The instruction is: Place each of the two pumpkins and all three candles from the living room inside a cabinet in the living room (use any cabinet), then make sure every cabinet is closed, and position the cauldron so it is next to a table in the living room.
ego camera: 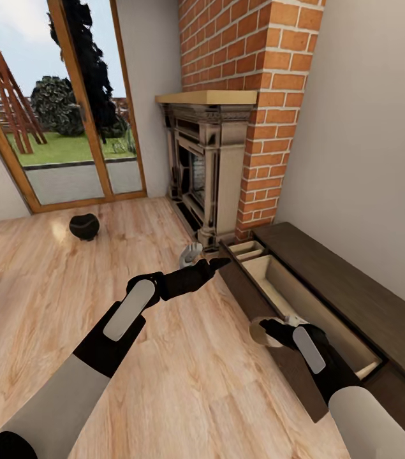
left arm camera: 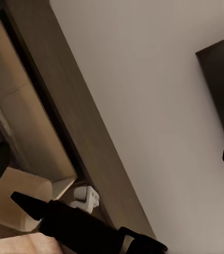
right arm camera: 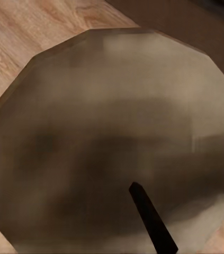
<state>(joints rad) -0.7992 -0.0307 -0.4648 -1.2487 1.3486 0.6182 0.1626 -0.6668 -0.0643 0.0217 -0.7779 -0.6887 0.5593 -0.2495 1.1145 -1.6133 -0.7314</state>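
My right gripper (ego camera: 271, 333) is shut on a tan, round-ended candle (ego camera: 257, 331) just outside the front of the open drawer. In the right wrist view the candle's flat end (right arm camera: 112, 132) sits close up, with one dark finger (right arm camera: 150, 219) across it. The cabinet (ego camera: 355, 290) runs low and dark brown along the right wall, and its pulled-out drawer (ego camera: 277, 279) is pale beige inside. My left gripper (ego camera: 218, 262) hangs open and empty above the floor, near the drawer's far end; one of its fingers (left arm camera: 37, 207) points at the cabinet (left arm camera: 74, 121). The black cauldron (ego camera: 84, 226) stands on the floor by the glass door.
A brick chimney with a fireplace (ego camera: 205, 172) stands just beyond the cabinet's far end. The small pale grey piece seen by its base is part of my left gripper. The glass door (ego camera: 68, 127) fills the far left wall. Open wooden floor (ego camera: 68, 287) spreads to the left.
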